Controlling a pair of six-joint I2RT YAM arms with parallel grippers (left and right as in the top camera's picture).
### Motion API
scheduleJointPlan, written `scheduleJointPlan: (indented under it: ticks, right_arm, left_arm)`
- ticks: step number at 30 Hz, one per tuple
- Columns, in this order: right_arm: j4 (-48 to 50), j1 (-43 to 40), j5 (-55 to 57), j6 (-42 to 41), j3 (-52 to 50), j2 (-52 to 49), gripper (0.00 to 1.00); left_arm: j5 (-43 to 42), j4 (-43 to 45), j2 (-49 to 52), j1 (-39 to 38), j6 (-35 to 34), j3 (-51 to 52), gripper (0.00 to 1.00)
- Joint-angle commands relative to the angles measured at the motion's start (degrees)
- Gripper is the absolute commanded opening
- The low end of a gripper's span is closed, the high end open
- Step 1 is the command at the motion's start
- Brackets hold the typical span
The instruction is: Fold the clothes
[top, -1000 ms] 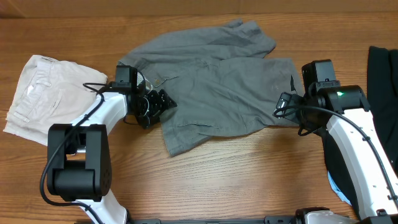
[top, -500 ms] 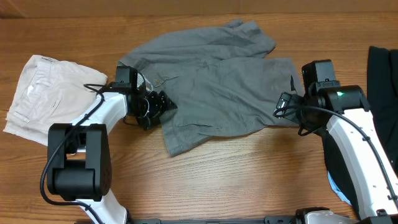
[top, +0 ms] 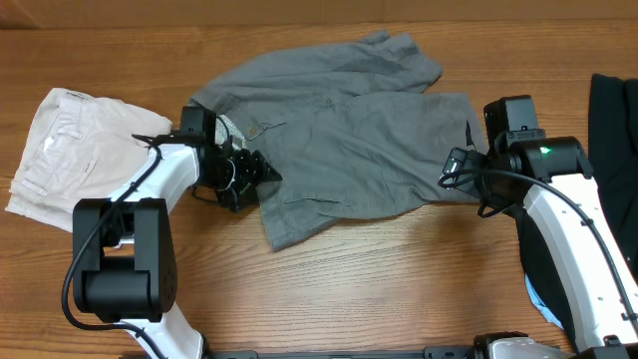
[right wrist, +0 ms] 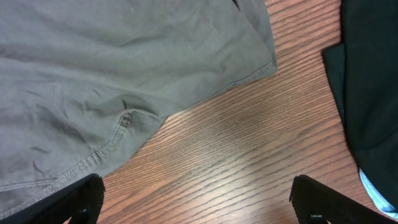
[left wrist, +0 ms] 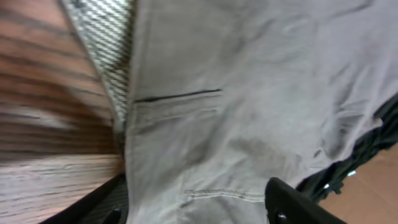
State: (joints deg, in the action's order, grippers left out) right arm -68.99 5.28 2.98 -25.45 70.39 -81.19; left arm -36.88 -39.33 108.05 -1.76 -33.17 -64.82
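The grey shorts (top: 339,140) lie spread and rumpled across the middle of the table, one part folded over another. My left gripper (top: 251,172) is at their left edge. In the left wrist view its fingers (left wrist: 199,208) are wide apart, open, with grey fabric (left wrist: 249,93) and a pocket seam between them; a patterned pocket lining (left wrist: 102,43) shows at the edge. My right gripper (top: 461,170) is at the shorts' right hem. In the right wrist view it (right wrist: 196,202) is open and empty over bare wood, just beside the hem (right wrist: 124,118).
Folded cream shorts (top: 75,150) lie at the far left. A black garment (top: 610,130) lies along the right edge, close to the right arm; it also shows in the right wrist view (right wrist: 373,81). Bare wood runs along the front of the table (top: 379,289).
My left arm has barely moved, and its gripper is still at the shorts' left edge. The right arm and the shorts have not moved.
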Motion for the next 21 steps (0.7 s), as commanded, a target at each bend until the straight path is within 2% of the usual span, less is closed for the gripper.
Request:
scheduleJointPlan:
  ticks: [1,8,14,21]
  right_arm:
    - [0.31,-0.11,0.44,0.15,1.18,0.04,1.00]
    - [0.28,-0.11,0.44,0.15,1.18,0.04,1.00]
    - [0.26,-0.11,0.42,0.13,1.18,0.04,1.00]
    - [0.02,-0.11,0.42,0.15,1.18,0.04,1.00]
  left_arm:
    - [-2.05,-1.01,0.90,0.24,1.53,-2.36,0.75]
    - [-1.18,-0.70,0.90,0.22,1.53,-3.02,0.77]
    - [5.46,-0.72,0.96,-2.08,1.49,-2.80,0.78]
    - [8.70,4.61,0.96,-6.12,1.07,-2.80,0.77]
